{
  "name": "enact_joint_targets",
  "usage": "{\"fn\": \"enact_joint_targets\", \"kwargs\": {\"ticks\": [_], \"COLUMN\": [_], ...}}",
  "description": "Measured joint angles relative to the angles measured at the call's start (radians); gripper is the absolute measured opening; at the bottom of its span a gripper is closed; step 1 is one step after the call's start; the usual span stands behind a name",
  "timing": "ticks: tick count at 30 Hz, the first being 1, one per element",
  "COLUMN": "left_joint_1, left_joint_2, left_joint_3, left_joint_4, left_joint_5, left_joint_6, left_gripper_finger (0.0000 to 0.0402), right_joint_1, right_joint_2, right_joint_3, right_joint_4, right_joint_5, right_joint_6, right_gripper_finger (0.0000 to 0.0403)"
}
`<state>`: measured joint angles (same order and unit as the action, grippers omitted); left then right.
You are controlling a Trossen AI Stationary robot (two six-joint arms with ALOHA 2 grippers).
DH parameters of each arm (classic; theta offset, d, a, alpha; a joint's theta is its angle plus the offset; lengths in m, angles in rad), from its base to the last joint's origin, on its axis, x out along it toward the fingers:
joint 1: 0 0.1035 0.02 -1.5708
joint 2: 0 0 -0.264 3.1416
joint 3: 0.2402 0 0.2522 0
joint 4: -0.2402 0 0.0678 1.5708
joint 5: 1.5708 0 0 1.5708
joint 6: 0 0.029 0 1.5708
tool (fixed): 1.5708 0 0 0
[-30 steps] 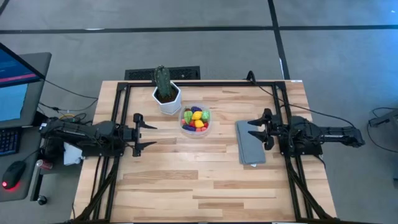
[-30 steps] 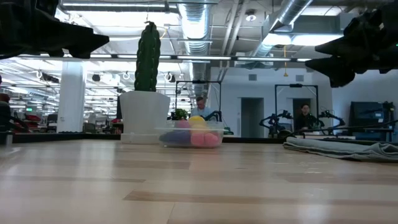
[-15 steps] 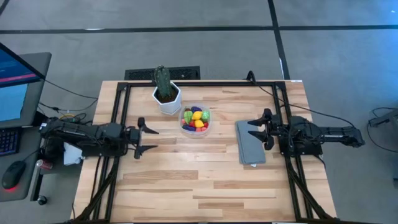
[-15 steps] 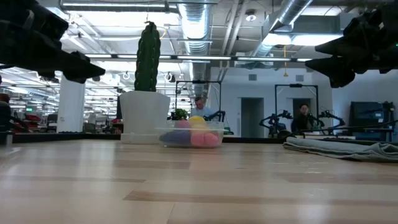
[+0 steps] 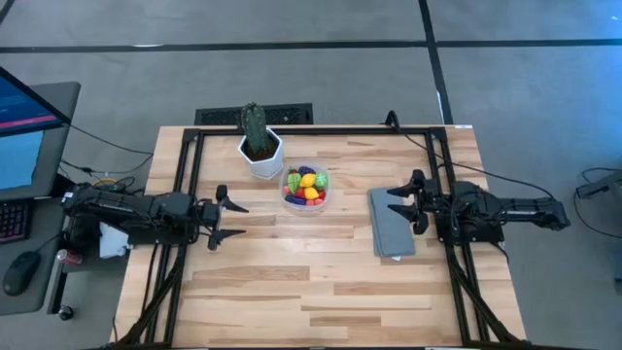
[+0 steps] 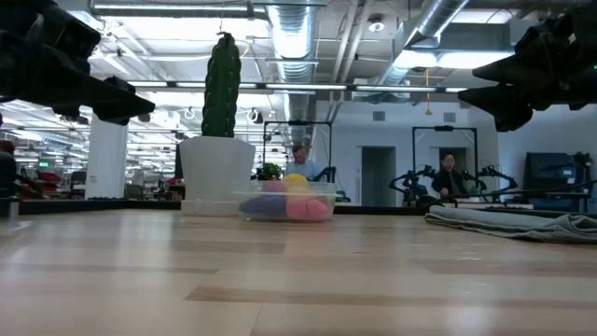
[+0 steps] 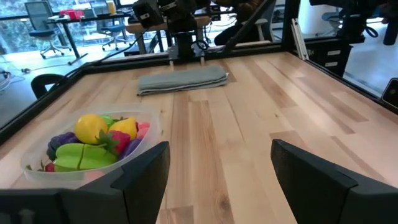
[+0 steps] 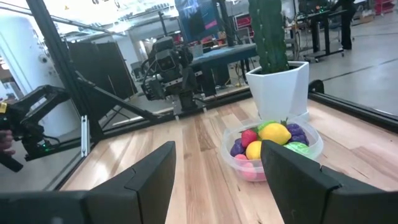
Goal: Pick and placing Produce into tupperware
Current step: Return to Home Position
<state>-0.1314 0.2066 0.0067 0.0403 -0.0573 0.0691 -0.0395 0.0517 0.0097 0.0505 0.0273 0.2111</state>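
The clear round tupperware [image 5: 305, 191] stands on the table just right of the white cactus pot [image 5: 260, 156]. Several toy fruits and vegetables [image 5: 306, 186] lie inside it, yellow, red, green and purple; they also show in the left wrist view [image 7: 93, 146] and the right wrist view [image 8: 268, 142]. My left gripper [image 5: 231, 220] is open and empty, above the table to the left of the tupperware. My right gripper [image 5: 397, 206] is open and empty, above the grey folded cloth [image 5: 390, 224] at the right.
The tall green cactus [image 5: 254, 128] in its white pot stands at the far side beside the tupperware. The grey cloth lies flat at the right. The near half of the wooden table [image 5: 321, 292] is bare wood. A black frame runs along the table's edges.
My left gripper has drawn a little toward the table's near-right and dropped lower, staying open. My right gripper has kept still.
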Motion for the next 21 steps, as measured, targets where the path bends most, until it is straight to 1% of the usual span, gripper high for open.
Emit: {"fn": "enact_joint_targets", "kwargs": {"ticks": [21], "left_joint_1": [0.0], "left_joint_2": [0.0], "left_joint_3": [0.0], "left_joint_4": [0.0], "left_joint_5": [-0.001], "left_joint_6": [0.035], "left_gripper_finger": [0.0272], "right_joint_1": [0.0], "right_joint_2": [0.0], "right_joint_3": [0.0], "right_joint_4": [0.0], "right_joint_5": [0.0], "right_joint_6": [-0.001], "right_gripper_finger": [0.026]}}
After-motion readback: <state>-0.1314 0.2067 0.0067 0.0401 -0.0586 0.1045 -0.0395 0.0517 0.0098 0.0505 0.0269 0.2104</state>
